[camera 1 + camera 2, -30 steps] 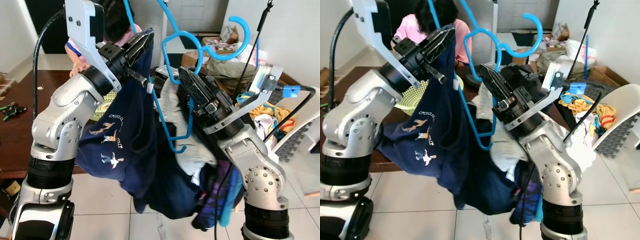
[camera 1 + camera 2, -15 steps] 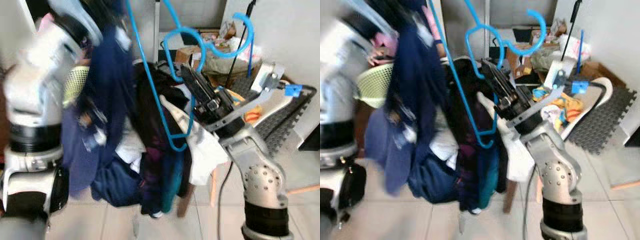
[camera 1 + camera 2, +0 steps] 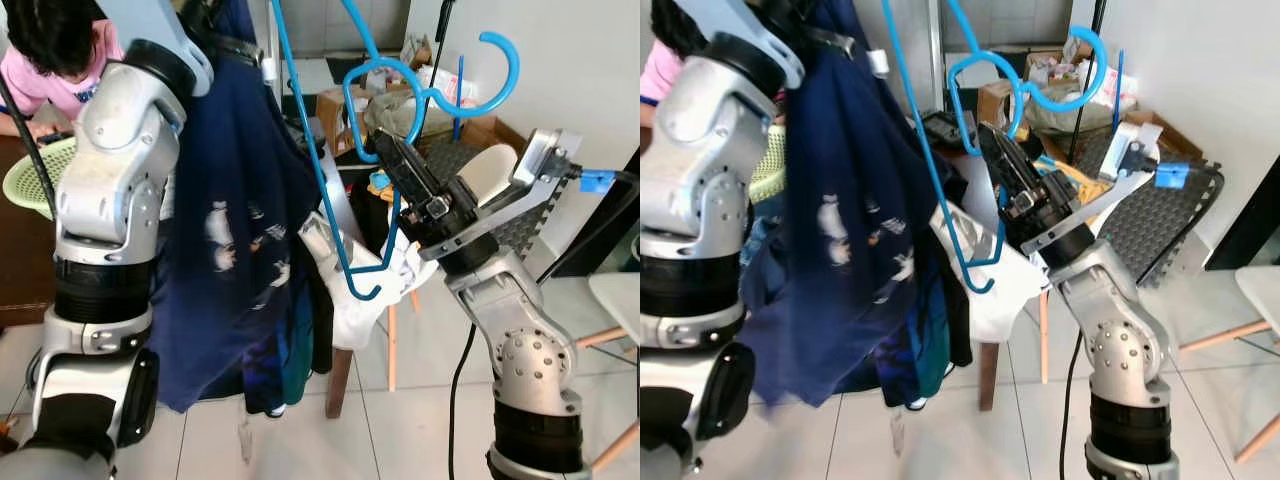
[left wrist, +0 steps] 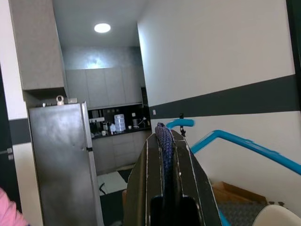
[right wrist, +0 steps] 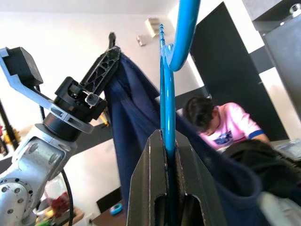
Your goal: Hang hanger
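Right pincer (image 3: 392, 152) at frame centre, clamped on blue hanger (image 3: 345, 240), hook curling toward upper right. Left pincer (image 5: 107, 60) raised at upper left, pinching navy shirt (image 3: 232, 230) with pale printed figures, no readable text. Person in pink (image 3: 60, 60) at far upper left, beside green basket (image 3: 24, 180).

A person in a pink shirt (image 3: 62, 62) is seen bent over a dark table (image 3: 18, 262), with a pale green basket (image 3: 30, 180) beside them. A wooden chair (image 3: 352, 330) is piled with clothes, a white cloth (image 3: 345, 270) draped off it. Cardboard boxes (image 3: 335, 105) and heaped laundry (image 3: 1060, 105) are spotted behind. A grey fridge (image 4: 61, 155) and kitchen cabinets (image 4: 101, 87) can be made out in the left wrist view.
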Robot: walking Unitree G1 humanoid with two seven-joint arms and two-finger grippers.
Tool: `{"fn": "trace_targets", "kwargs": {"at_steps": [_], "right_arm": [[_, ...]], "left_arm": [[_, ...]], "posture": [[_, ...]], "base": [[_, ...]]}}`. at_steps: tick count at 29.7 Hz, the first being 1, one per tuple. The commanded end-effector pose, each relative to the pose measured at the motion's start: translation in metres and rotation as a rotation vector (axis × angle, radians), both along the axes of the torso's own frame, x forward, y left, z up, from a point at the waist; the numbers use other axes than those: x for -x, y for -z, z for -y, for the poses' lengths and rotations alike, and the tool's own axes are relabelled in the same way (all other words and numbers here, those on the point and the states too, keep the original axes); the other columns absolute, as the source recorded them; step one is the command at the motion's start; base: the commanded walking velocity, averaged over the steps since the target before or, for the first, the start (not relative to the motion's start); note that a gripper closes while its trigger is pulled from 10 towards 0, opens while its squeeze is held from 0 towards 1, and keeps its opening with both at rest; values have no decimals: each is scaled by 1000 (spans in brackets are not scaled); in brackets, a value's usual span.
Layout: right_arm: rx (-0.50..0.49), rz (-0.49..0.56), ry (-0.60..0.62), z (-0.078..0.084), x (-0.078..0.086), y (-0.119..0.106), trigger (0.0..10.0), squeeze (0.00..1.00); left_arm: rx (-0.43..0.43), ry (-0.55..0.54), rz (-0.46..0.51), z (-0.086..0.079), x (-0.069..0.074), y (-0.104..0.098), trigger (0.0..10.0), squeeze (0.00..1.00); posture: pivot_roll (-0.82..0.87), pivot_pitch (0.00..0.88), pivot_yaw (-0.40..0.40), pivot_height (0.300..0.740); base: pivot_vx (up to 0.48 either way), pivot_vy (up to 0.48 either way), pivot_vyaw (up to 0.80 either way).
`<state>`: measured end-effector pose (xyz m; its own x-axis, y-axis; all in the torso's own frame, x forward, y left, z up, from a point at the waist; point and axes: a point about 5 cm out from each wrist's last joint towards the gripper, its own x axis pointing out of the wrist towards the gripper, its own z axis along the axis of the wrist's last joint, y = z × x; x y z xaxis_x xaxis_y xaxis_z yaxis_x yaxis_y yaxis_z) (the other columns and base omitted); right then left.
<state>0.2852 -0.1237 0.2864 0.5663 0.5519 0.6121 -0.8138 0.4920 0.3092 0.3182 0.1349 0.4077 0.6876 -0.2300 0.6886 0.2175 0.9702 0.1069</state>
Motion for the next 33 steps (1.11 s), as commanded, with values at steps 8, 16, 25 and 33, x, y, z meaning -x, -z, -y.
{"fn": "trace_targets", "kwargs": {"at_steps": [8,16,25,33], "right_arm": [[45,-21,12,-3,-3,6,10000,0],[117,-138,201,11,-20,21,10000,0],[289,-327,451,41,-34,59,10000,0],[403,-492,715,92,-17,101,10000,0]], "left_arm": [[-2,80,-55,20,-3,21,10000,0],[-25,161,-134,34,-9,42,10000,0],[-134,168,-349,32,-26,107,10000,0],[-352,172,-617,25,-15,203,10000,0]], "posture": [[74,28,-22,740],[62,26,-19,740],[38,30,-24,740],[10,41,-26,740]], "base": [[-350,0,0],[-216,0,0],[0,0,-711],[0,0,-800]]}}
